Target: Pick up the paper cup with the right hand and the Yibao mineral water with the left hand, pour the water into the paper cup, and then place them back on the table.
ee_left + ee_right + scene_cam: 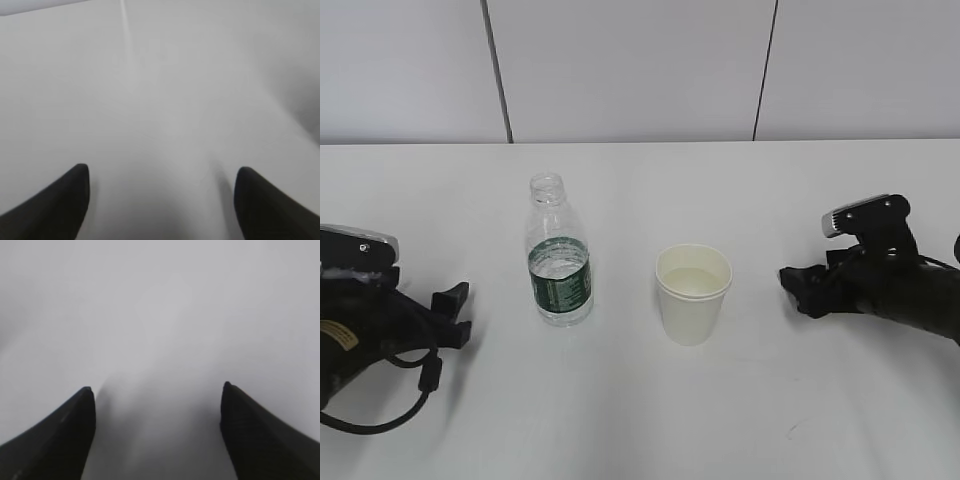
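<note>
Only the exterior shows bottle [559,255] and cup [692,293]; both hands [162,200] [157,427] gape, empty.

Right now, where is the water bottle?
In the exterior view, the water bottle stands upright left of centre on the table, between the left gripper and the paper cup.

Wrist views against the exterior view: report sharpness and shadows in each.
Exterior view: sharp, even light, faint shadows by the Yibao mineral water and paper cup. Left wrist view: soft, blurred fingers over bare table. Right wrist view: equally blurred, grey shadow between the fingers.
</note>
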